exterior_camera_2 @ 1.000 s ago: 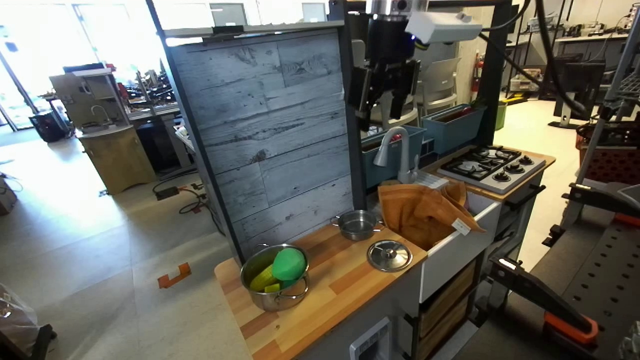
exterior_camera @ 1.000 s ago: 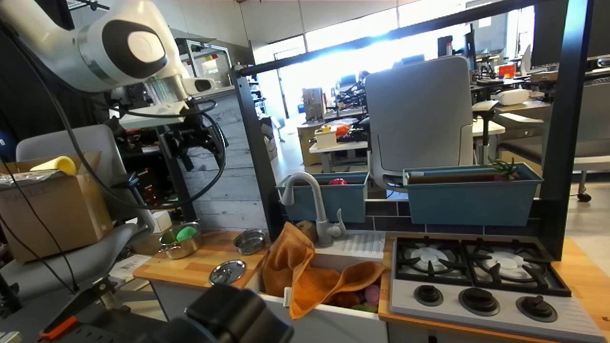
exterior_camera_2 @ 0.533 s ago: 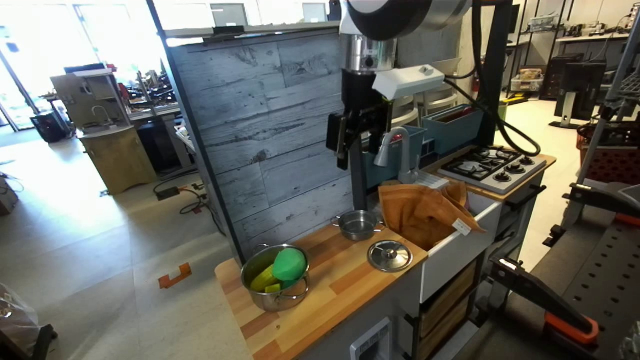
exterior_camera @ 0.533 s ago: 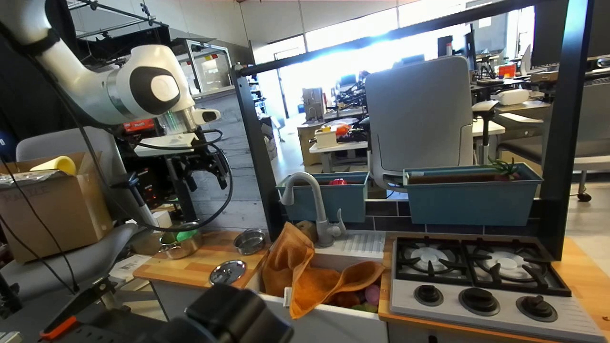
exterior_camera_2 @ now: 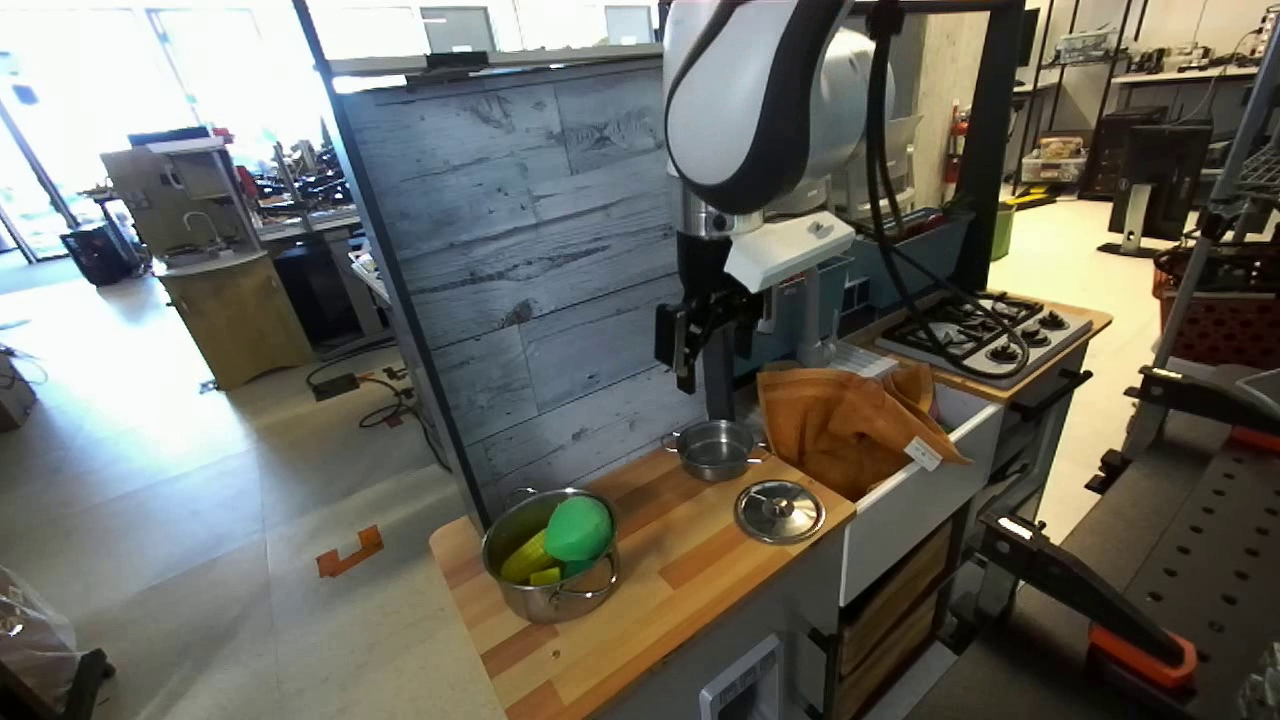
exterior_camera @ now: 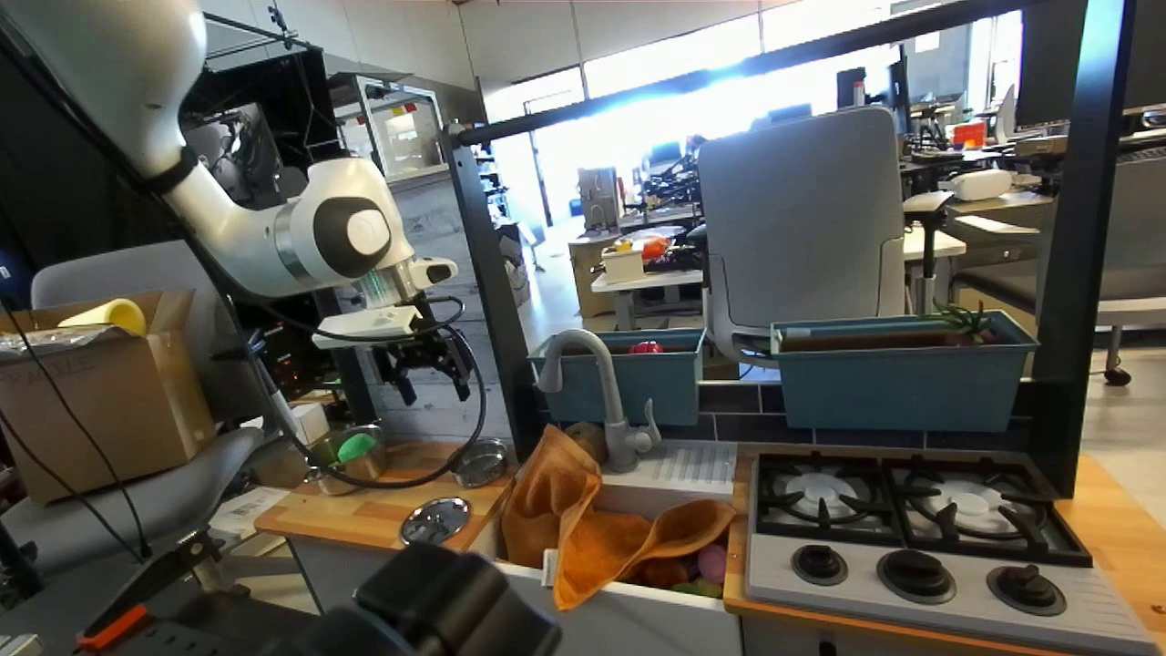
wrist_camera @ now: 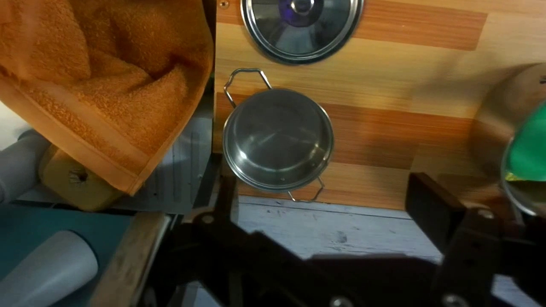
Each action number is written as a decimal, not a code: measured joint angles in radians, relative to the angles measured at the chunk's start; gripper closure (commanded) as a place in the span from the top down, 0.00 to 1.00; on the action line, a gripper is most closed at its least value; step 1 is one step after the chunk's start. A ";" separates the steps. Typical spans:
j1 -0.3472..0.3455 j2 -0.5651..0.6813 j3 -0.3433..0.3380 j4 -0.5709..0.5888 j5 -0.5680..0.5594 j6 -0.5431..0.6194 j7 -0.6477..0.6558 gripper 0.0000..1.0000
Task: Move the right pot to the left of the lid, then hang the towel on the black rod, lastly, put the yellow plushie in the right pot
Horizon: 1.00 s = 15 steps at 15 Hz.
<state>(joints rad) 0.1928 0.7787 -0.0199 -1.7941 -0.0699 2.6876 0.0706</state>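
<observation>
Hovering over the counter (exterior_camera_2: pixel 655 600), gripper (exterior_camera: pixel 436 394) spread and empty, I judged everything remained: small pot (wrist_camera: pixel 278 140) to shift, crumpled towel (exterior_camera_2: pixel 850 420) to hang, plushie to load.

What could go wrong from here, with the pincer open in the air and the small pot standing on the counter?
1. The small pot stands close to the plank wall, so the open pincer might scrape the wall while reaching for it.
2. The lid lies near the pot; a low carry could knock it aside.
3. The loose towel hangs just beside the pot, so a wide approach might snag it.
</observation>
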 measured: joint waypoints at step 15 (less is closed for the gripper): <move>0.068 0.299 -0.048 0.296 -0.025 -0.130 0.030 1.00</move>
<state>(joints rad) 0.2608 1.0773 -0.0683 -1.4979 -0.0951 2.5580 0.1009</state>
